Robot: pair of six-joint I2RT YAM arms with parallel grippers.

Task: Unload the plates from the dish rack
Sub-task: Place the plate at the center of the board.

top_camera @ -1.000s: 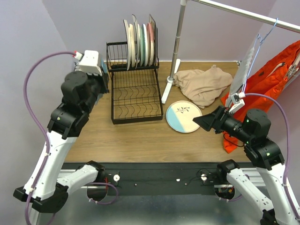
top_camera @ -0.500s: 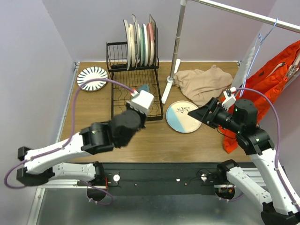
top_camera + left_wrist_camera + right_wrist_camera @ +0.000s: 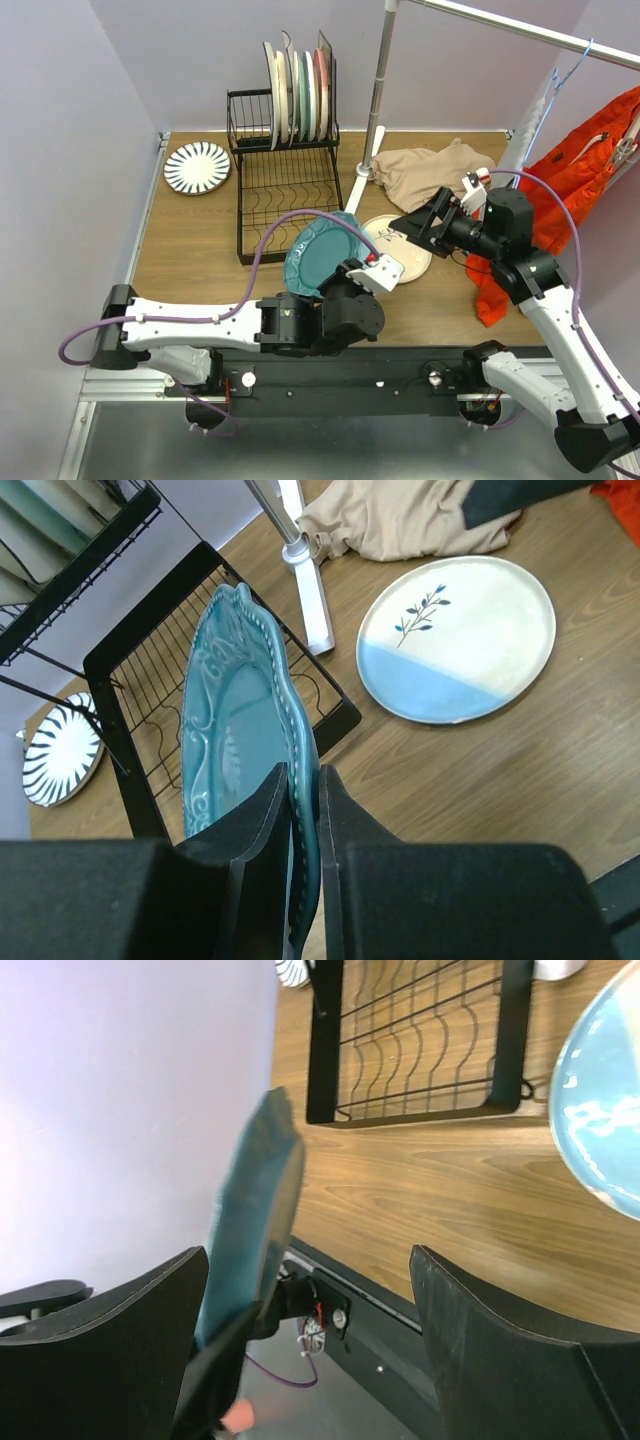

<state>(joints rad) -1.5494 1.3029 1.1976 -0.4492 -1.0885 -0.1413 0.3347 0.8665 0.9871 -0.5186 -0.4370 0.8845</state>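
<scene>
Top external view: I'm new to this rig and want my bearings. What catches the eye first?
A scalloped teal plate is pinched on edge between the fingers of the left gripper, above the table in front of the dish rack. The right gripper stands open close beside it, above a cream-blue plate lying flat. More plates stand in the rack's upper basket, and a striped plate lies left of the rack.

Bare table (image 3: pixel 190 262) lies open left of the rack (image 3: pixel 290 200); the cream-blue plate (image 3: pixel 455 640), cloth (image 3: pixel 428 175) and rail post (image 3: pixel 377 90) crowd the right side.
</scene>
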